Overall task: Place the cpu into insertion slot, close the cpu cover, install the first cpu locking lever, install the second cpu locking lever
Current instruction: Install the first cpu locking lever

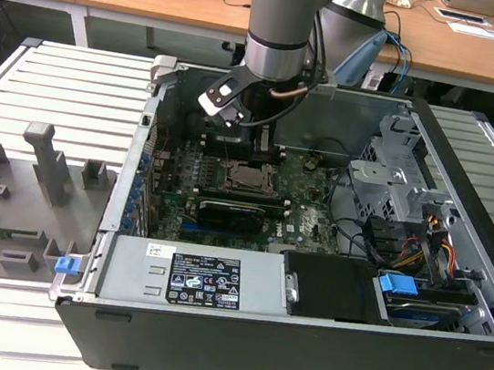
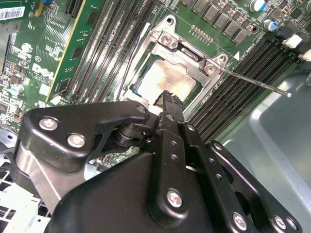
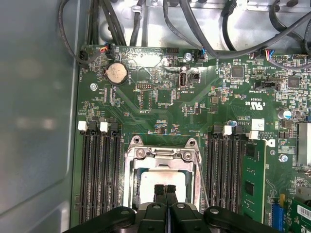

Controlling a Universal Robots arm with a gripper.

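Nearest the lens in the second wrist view is the black gripper, its two fingers pressed together with nothing between them, the tips poised just over the near edge of the cpu.

Across the exterior view from its left to its right come a grey fixture tray on the slatted surface, then the open computer case with its power supply at the front. The arm reaches down onto the motherboard in the middle, and a metal drive cage stands at the far side.

The cpu sits in its socket, pale top showing through the window of the cpu cover, which appears to lie flat over it. Placing looks done and the cover looks down. The work in hand seems to be pressing the cover home or starting on the first locking lever. That lever would probably need a downward and sideways push from the closed tips to tuck it under its catch, kept clear of the chip's top and the memory slots beside it.

The second wrist view shows that lever as a thin rod jutting free past the socket's corner. In the first wrist view a thin wire runs along the socket's side. This view also shows a coin battery and cables beyond the socket. The exterior view gives the case's layout but leaves the fingertips hard to read.
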